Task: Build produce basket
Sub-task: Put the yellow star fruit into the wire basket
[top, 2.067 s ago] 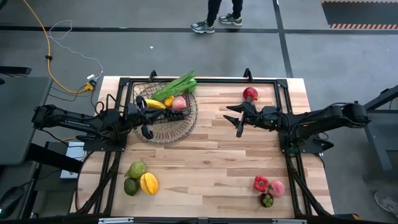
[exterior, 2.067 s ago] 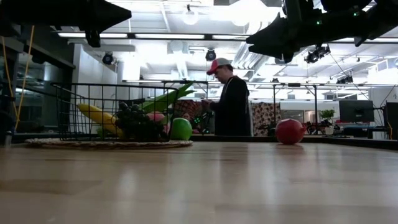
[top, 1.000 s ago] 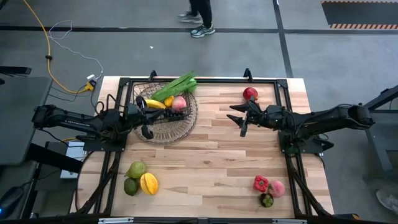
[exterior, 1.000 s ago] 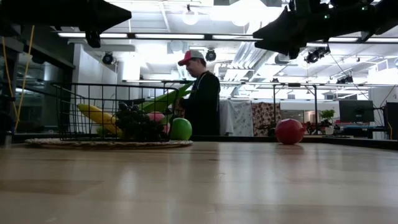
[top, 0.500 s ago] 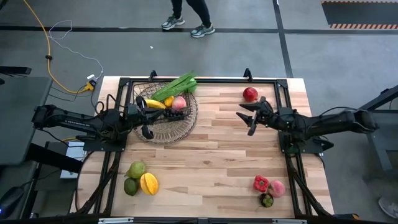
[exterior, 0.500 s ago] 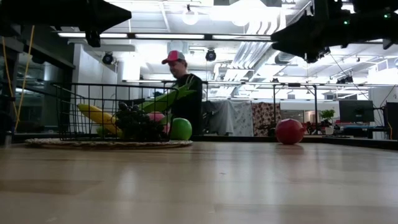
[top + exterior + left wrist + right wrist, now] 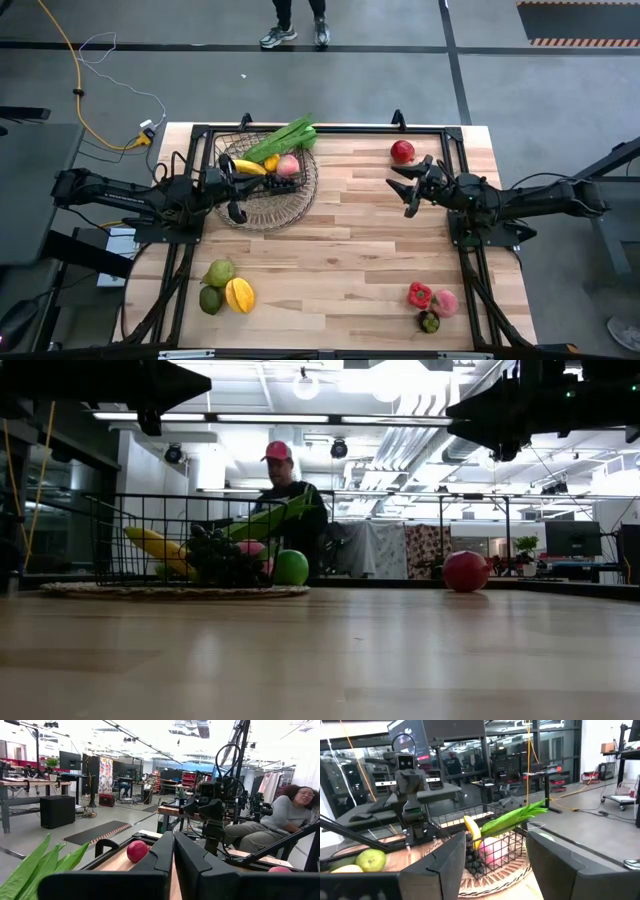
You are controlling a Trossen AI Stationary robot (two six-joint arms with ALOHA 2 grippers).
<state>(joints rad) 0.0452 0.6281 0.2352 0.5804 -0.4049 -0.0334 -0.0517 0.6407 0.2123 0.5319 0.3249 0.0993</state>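
My basket (image 7: 262, 190) is part-filled; seven pieces wait on the desk (image 7: 340, 250). Left jaws shut empty, right jaws half-open, empty.

place: robotics lab | signs: workbenches (image 7: 20, 782), monitors (image 7: 70, 760), other robot rigs (image 7: 412, 775)

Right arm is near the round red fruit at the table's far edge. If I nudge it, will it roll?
Probably. The round red fruit looks near-spherical and sits free on the smooth wooden table, so a side nudge may send it rolling. Its glossy skin could slip, so centre the open right gripper.
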